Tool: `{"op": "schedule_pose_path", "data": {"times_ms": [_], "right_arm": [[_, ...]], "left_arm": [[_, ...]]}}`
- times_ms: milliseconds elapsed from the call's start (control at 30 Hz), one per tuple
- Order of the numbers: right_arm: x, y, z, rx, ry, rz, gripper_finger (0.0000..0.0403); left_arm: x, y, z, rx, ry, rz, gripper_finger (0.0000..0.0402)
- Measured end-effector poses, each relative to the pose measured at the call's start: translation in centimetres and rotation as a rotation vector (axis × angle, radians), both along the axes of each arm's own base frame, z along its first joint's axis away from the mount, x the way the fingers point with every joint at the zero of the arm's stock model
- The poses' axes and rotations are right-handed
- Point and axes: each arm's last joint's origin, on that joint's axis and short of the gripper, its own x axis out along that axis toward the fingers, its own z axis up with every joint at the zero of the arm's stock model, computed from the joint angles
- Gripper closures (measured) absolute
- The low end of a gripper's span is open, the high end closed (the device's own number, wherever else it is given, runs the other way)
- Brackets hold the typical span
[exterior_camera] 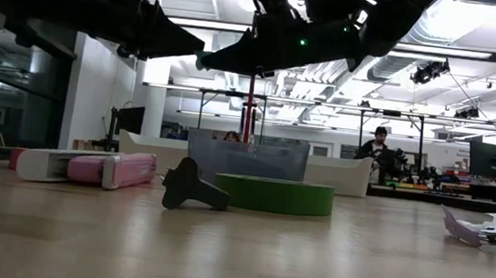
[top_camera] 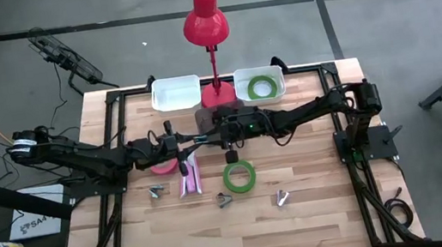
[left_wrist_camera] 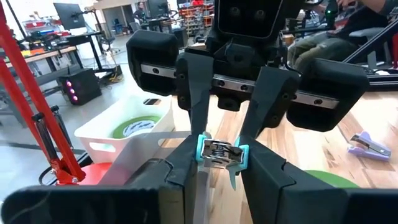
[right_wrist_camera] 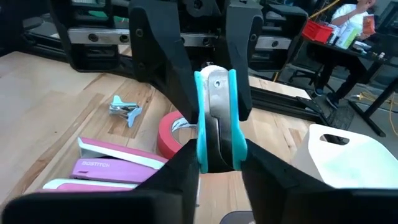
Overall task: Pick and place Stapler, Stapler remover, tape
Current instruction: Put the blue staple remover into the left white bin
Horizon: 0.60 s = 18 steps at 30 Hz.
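Mid-air handover in front of the red lamp (top_camera: 205, 22): both grippers on one teal staple remover (left_wrist_camera: 219, 152).

Left gripper (left_wrist_camera: 217, 171) sits just left of the lamp base, fingers narrow and pinching the remover. Below it, on the near side of the lamp, the pink tape (right_wrist_camera: 171, 134) lies flat beside the pink stapler (top_camera: 187, 178). Right gripper (right_wrist_camera: 217, 165) comes in from the right of the lamp, tips facing the left gripper's, fingers narrow and on the same remover. A green tape (top_camera: 240, 176) lies on the table near the lamp, just right of the stapler. A second green tape (top_camera: 262, 88) is in the white bin (top_camera: 279, 89) right of the lamp.
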Motion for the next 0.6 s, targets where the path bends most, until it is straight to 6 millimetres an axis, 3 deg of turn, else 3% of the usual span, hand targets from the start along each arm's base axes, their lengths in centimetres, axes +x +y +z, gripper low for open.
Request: {"op": "schedule_pose_path", "data": {"times_ms": [233, 467, 600], "right_arm": [[-0.2, -0.2, -0.5, 0.017, 0.057, -0.108, 0.0206], [-0.8, -0.5, -1.2, 0.057, 0.162, -0.240, 0.0193], [-1.0, -0.6, -1.5, 0.069, 0.199, -0.304, 0.0194]], "left_arm": [[-0.1, 0.3, 0.0, 0.017, 0.005, 0.109, 0.0311], [-0.5, 0.9, 0.1, 0.048, 0.011, 0.353, 0.0311], [-0.7, 2.5, -0.1, 0.040, 0.024, 0.471, 0.0311]]}}
